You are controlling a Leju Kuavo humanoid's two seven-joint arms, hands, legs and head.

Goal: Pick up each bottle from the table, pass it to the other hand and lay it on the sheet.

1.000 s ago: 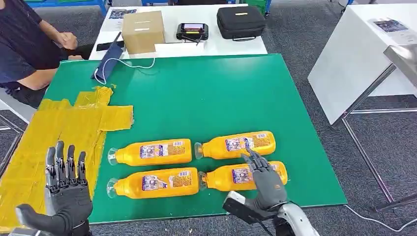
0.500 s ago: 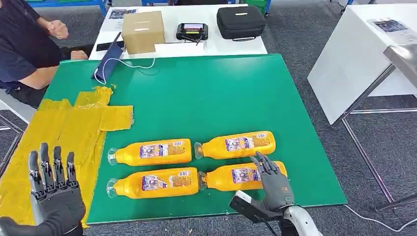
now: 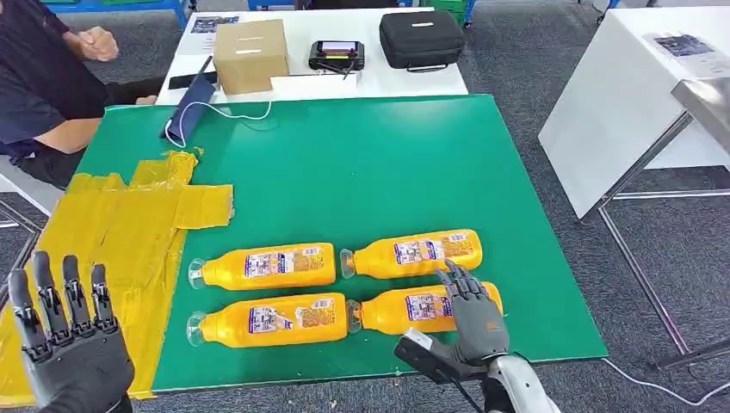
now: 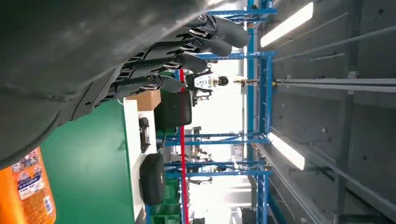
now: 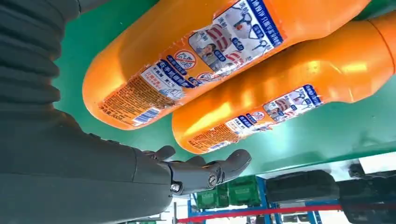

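At the bench's front-left corner the left hand [image 3: 73,353] waits upright, fingers [image 3: 52,301] spread and holding nothing, over the crinkled yellow sheet [image 3: 120,232]. Four smooth, glossy orange bottles [image 3: 271,267] lie on the green bench [image 3: 370,163]. The right hand [image 3: 472,323] hovers open over the near-right bottle [image 3: 413,310]. Its round body could roll, so the grasp should probably wrap mid-body.
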